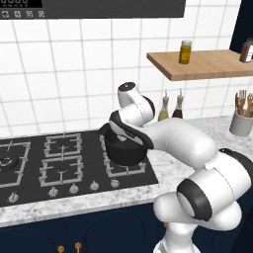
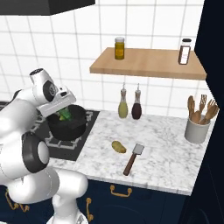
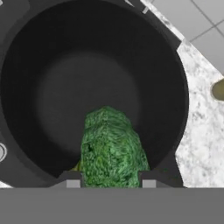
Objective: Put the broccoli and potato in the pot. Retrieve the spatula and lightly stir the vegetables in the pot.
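Observation:
My gripper (image 3: 110, 180) is shut on the broccoli (image 3: 111, 146), a rough green floret held just over the mouth of the black pot (image 3: 87, 83). From the right base view, the gripper (image 2: 64, 111) hangs over the pot (image 2: 70, 127) with the broccoli (image 2: 64, 115) showing green at the rim. The pot (image 1: 123, 152) stands on the stove's right front burner, partly behind my arm. The pot's inside looks bare. The yellowish potato (image 2: 118, 147) lies on the marble counter to the right of the stove. Beside it lies the spatula (image 2: 132, 159), wooden handle toward the counter's front edge.
Two bottles (image 2: 130, 106) stand at the wall behind the potato. A grey utensil cup (image 2: 196, 129) with wooden tools is at the counter's far right. A wooden shelf (image 2: 148, 62) with two jars hangs above. More burners (image 1: 62, 158) lie left of the pot.

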